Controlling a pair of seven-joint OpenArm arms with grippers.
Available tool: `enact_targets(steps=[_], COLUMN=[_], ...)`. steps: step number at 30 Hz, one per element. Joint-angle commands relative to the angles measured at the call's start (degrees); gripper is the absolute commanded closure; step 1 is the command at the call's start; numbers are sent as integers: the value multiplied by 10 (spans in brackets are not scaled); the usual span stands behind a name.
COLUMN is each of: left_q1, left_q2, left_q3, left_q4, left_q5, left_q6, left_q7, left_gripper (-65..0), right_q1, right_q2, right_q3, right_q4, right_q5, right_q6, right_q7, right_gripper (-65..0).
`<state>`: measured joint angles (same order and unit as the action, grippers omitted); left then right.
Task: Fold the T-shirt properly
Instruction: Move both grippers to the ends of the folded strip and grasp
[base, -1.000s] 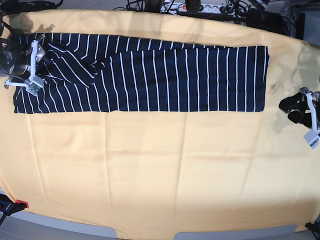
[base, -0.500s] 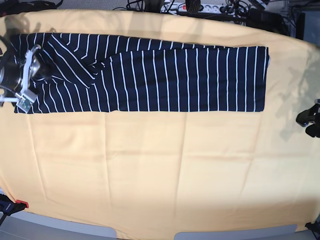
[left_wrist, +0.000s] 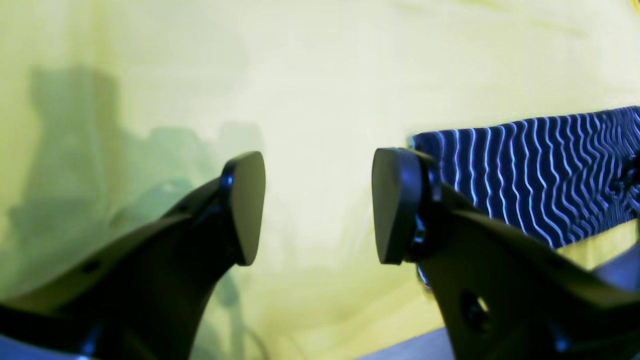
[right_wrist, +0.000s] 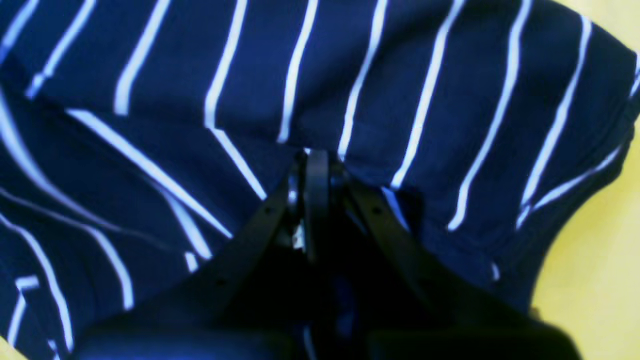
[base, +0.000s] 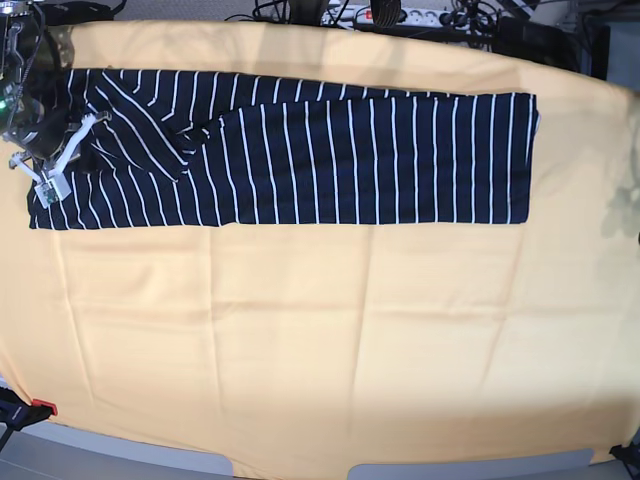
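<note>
On the yellow-orange cloth (base: 320, 340), along its far side, the dark navy T-shirt with thin white stripes (base: 330, 160) lies flat as a long band. It looks light, soft and limp, so take it at an edge or corner. The right gripper (right_wrist: 312, 165) is clenched on its fabric; the left gripper (left_wrist: 317, 205) hangs released
</note>
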<state>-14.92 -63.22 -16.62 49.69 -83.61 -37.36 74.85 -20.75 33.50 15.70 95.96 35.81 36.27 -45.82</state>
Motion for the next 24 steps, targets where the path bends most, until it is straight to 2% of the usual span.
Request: enact_targets(steps=[1, 5, 13, 19, 24], left_q1=[-10, 13, 74, 113, 137], left_q2=[-15, 15, 94, 128, 153], left_q3=[-7, -7, -7, -7, -7], left_q4=[-4, -10, 8, 64, 120], left_q5=[-14, -14, -14, -14, -14], left_q6=[5, 15, 38, 44, 43], left_q7=[-2, 35, 52, 52, 52], left_gripper=[-358, -358, -358, -358, -358], right_q1=[5, 9, 39, 45, 45], right_q2=[0, -7, -6, -6, -6], right_q3=[0, 0, 0, 0, 0], right_q4=[-1, -1, -1, -1, -1], right_q5=[1, 3, 1, 2, 2], right_q6=[9, 6, -7, -7, -20], right_q7=[-5, -4, -25, -28, -28], right_gripper=[0, 0, 0, 0, 0])
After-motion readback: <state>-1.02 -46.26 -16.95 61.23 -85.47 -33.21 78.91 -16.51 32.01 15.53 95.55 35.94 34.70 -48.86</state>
